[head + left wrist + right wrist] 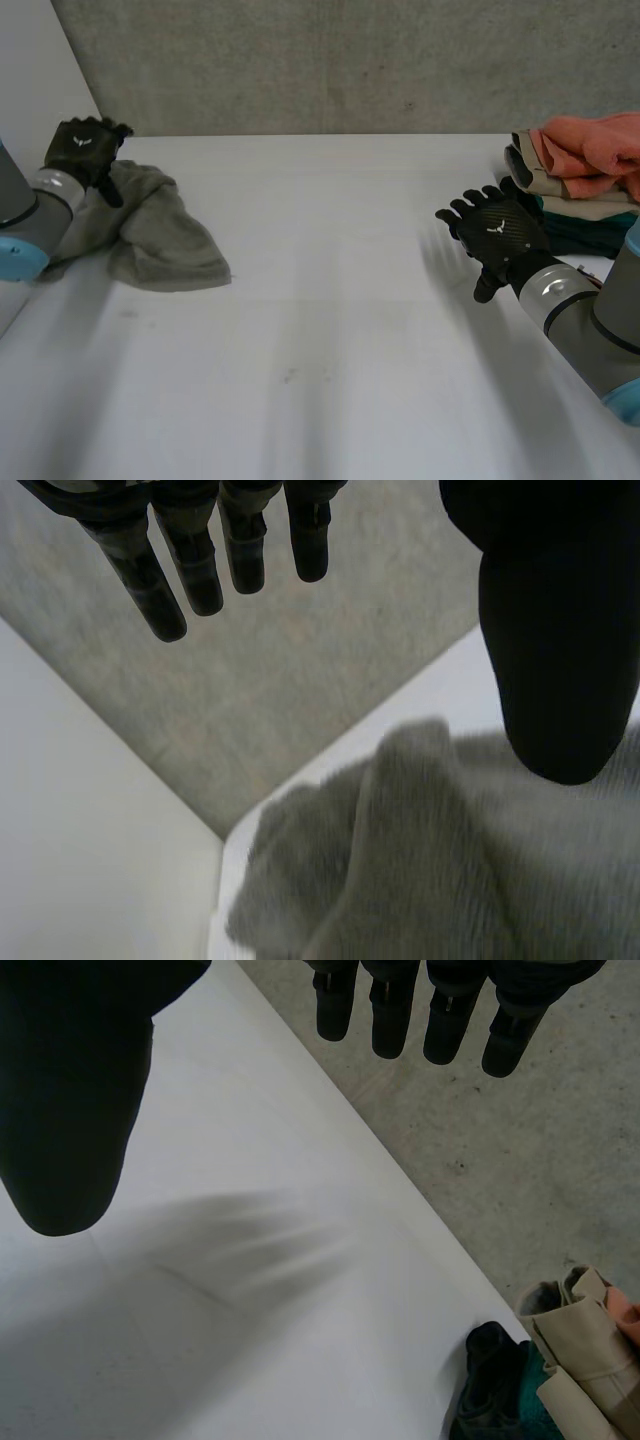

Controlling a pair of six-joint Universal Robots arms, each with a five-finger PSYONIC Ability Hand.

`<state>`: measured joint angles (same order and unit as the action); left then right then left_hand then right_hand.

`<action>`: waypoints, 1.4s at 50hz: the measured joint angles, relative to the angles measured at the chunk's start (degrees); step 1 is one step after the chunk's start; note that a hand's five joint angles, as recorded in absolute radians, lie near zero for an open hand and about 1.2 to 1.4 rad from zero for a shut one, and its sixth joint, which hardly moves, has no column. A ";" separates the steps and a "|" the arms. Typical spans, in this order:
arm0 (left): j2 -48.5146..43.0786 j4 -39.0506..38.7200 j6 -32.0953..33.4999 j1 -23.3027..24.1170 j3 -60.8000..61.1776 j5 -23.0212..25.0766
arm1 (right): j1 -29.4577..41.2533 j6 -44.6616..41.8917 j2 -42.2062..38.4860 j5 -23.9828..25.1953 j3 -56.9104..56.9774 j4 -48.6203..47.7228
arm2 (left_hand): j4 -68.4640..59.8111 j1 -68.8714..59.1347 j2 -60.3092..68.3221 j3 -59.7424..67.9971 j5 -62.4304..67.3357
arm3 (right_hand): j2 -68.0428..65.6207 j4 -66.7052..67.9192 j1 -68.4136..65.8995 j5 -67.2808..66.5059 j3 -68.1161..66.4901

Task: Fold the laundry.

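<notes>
A crumpled grey towel (155, 235) lies at the left side of the white table (330, 330). My left hand (85, 145) hovers over the towel's far left end, fingers straight and open, holding nothing. In the left wrist view its fingers (190, 560) and thumb (560, 650) are spread apart above the grey towel (430, 870). My right hand (497, 232) floats above the table at the right, open and empty, close to a pile of folded laundry (580, 175). The right wrist view has its fingers (420, 1010) straight over the bare table (220, 1290).
The pile at the right edge holds a salmon cloth (595, 140) on top, beige and dark teal pieces under it; the beige piece (575, 1345) is beyond my right fingertips. A grey wall (340, 60) backs the table. A white panel (90, 840) stands at the left.
</notes>
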<state>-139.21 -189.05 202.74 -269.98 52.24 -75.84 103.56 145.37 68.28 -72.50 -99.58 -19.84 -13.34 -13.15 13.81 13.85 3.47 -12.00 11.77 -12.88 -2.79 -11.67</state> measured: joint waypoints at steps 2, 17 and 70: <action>-2.64 -0.01 0.08 -0.83 -2.04 0.73 | -0.02 -0.02 -0.15 0.01 0.04 -0.05 | -0.31 0.00 0.40 0.00 0.40 | 0.00 0.00 0.00 0.00 0.00; -17.67 0.38 0.19 -2.50 -15.40 2.28 | -0.37 -0.24 -2.24 -0.01 0.76 -0.29 | -29.10 -32.36 29.76 29.52 27.83 | 0.00 0.00 0.00 0.00 0.00; 17.39 5.90 -3.15 40.50 21.08 -6.50 | -3.83 5.74 0.99 -1.94 3.13 6.39 | 0.02 -0.38 -0.22 0.04 -0.16 | 0.00 0.00 0.00 0.00 0.00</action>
<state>-121.82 -183.15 199.59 -229.48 73.32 -82.34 99.72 151.11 69.27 -74.44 -96.45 -13.45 -13.33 -13.53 13.59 13.89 3.30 -12.00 11.77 -12.88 -2.79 -11.67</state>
